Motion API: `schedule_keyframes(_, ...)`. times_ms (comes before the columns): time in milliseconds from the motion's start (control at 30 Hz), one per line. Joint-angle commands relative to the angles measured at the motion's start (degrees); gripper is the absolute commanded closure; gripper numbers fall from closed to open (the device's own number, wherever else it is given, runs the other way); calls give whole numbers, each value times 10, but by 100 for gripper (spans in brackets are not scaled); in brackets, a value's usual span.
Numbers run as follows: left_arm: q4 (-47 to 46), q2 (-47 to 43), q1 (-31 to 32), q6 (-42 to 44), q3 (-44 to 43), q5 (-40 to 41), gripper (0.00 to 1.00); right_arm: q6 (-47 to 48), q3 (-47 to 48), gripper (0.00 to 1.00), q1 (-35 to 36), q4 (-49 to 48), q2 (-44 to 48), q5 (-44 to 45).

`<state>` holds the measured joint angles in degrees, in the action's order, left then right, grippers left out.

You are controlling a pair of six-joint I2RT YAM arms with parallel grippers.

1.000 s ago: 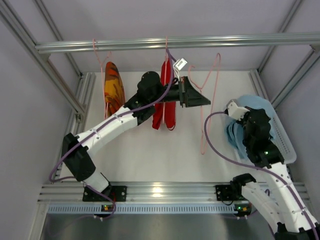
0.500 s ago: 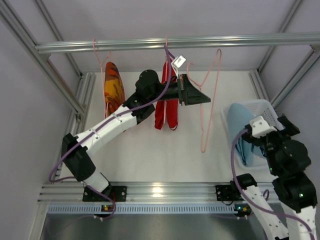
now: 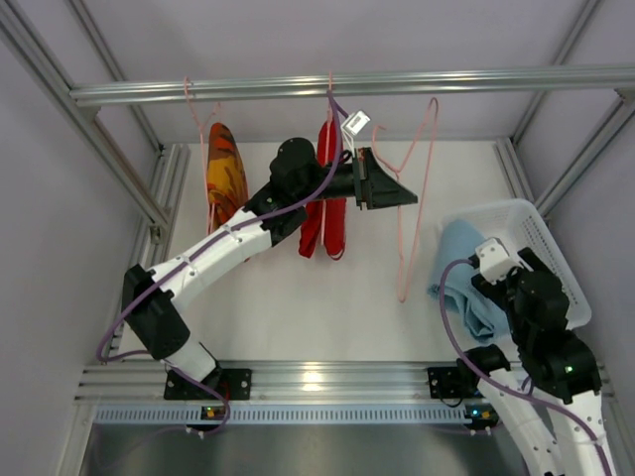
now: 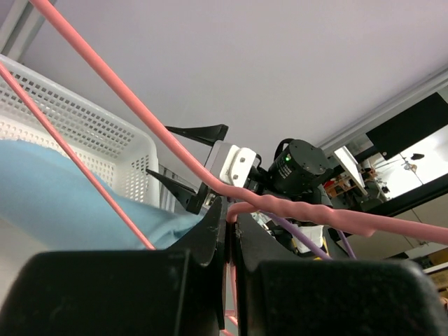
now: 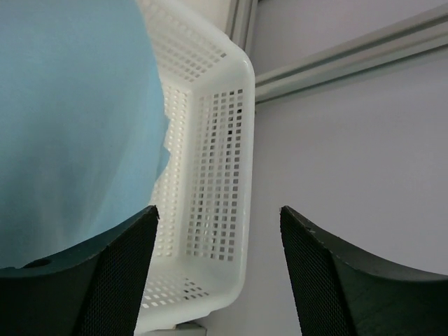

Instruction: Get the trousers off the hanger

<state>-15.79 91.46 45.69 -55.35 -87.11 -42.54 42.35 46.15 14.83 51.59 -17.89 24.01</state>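
**A:** Trousers off the hanger?

**B:** One pair. Light blue trousers [image 3: 461,283], draped over the white basket [image 5: 210,161] wall, just beside the right gripper [image 5: 218,210]; its jaws are spread and empty.

**A:** Left to do?

**B:** Two pairs. Red trousers [image 3: 325,213] hang behind the left gripper [image 4: 226,210], orange patterned trousers [image 3: 225,174] farther left. The left jaws are pinched on the bare pink hanger [image 4: 308,212].

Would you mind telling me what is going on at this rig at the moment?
The left gripper is shut on the empty pink hanger under the rail. The light blue trousers are already off, lying over the edge of the white basket, with the right gripper open and empty beside them. The red trousers and the orange patterned trousers hang from the rail, not yet removed.
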Motion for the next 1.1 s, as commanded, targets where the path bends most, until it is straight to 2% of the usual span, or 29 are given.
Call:
schedule_keyframes(0,-23,-1,-2,13,-17,5,100,-36,58,30,-3,10,8,11)
schedule_keyframes(100,-26,1,-3,10,-18,4,100,-60,83,32,-2,43,4,-107)
schedule_keyframes(167,-33,6,-3,-4,-17,4,100,-71,76,36,-2,51,-12,-129)
schedule_keyframes(233,-44,7,-3,-10,-18,6,100,-93,59,35,-2,32,-20,-131)
schedule_keyframes(300,-43,6,-6,-11,-24,9,100,-111,79,31,-2,16,-22,-147)
schedule_keyframes(333,-43,4,-13,-13,-26,16,100,-124,89,27,-2,14,-15,-203)
schedule_keyframes(400,-53,1,-32,-41,-25,25,100,-143,111,22,-2,16,-10,-256)
schedule_keyframes(433,-68,2,-39,-58,-25,30,100,-157,118,17,-2,24,-15,-311)
schedule_keyframes(500,-70,5,-54,-76,-36,43,100,-147,130,9,-2,61,-28,-365)
schedule_keyframes(533,-78,5,-57,-78,-39,43,100,-149,129,3,-1,62,-40,-361)
schedule_keyframes(567,-94,8,-59,-82,-42,40,100,-147,127,1,-1,65,-45,-362)
schedule_keyframes(633,-100,13,-59,-81,-60,33,100,-112,119,1,-1,70,-69,-376)
schedule_keyframes(767,-88,19,-59,-65,-76,25,100,-100,103,0,-1,76,-158,-325)
schedule_keyframes(1067,-94,14,-69,-66,-76,24,100,-90,111,0,-9,130,-309,-384)
